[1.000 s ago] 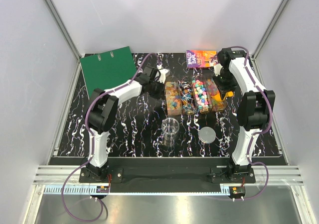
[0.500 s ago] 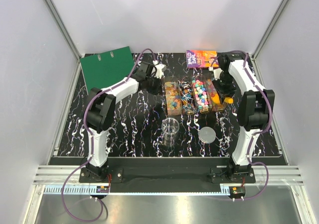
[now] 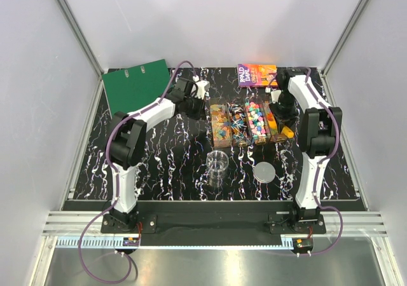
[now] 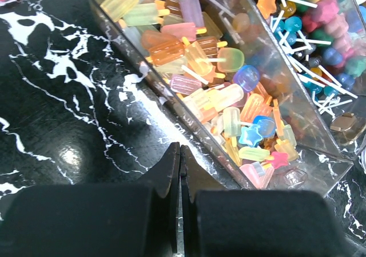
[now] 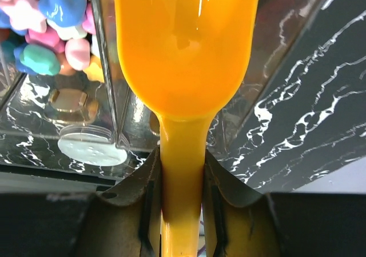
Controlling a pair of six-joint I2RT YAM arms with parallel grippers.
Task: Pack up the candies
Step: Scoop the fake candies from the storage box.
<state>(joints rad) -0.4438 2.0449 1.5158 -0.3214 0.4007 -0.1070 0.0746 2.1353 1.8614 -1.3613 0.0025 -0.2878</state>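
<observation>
Fingers of the right gripper [image 5: 182,171] pinch the handle of the orange scoop [image 5: 186,51]; its bowl looks empty and hangs over the 3 o'clock end of the clear tray [image 5: 111,85]. The candies [image 4: 229,60] fill that tray, at 12 o'clock from the cup [image 3: 217,163]. With so slim a hold, digging in could twist the scoop or shove the tray. The left gripper [image 4: 180,165], fingers pressed together and empty, sits at the tray's 9 o'clock side. Over the last second it has drawn back toward 11 o'clock, and the scoop has swung inward.
</observation>
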